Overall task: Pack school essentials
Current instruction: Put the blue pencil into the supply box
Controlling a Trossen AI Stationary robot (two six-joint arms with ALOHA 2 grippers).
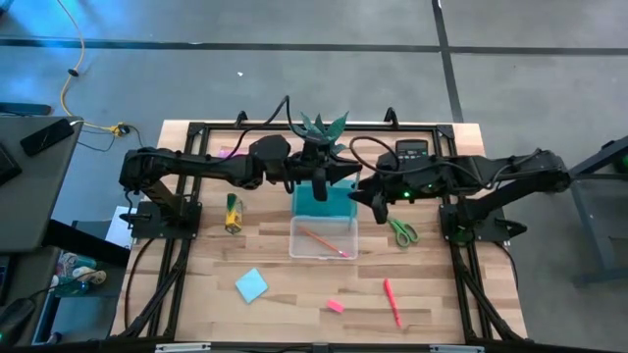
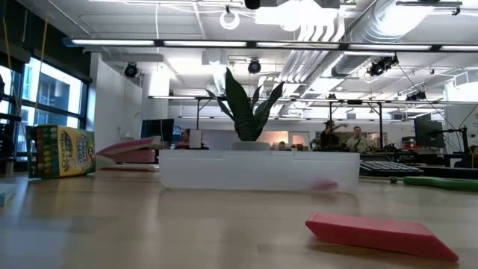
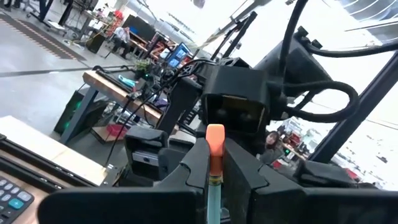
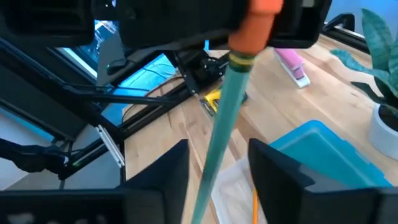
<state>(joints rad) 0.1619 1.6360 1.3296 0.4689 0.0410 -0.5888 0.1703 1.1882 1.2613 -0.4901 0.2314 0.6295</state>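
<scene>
My left gripper (image 3: 215, 163) hovers over the table's middle (image 1: 330, 178), shut on a thin green pencil (image 4: 227, 106) with an orange eraser tip. My right gripper (image 4: 217, 171) faces it (image 1: 371, 197), open, one finger on each side of the pencil's lower shaft; no touch shows. Below them, a clear box (image 1: 322, 238) holds a reddish pencil (image 1: 324, 240). Flat on the table lie the green-handled scissors (image 1: 402, 232), crayon box (image 1: 233, 213), light-blue notepad (image 1: 251, 285), pink eraser (image 1: 335, 306) and red pen (image 1: 392, 301). My left gripper pinches the green pencil between its two fingers just below the orange eraser tip (image 3: 215, 142), the fingers lying across the shaft. The eraser end stands out past the fingers. The pencil is lifted clear and slants down from the hold (image 4: 214, 149) toward my right gripper.
A teal lid (image 1: 324, 202) lies just beyond the clear box. A potted plant (image 1: 322, 132) and a black calculator (image 1: 412, 150) sit at the far edge, and a pink-and-white bar (image 2: 131, 149) lies at far left. Bare wood shows along the near edge.
</scene>
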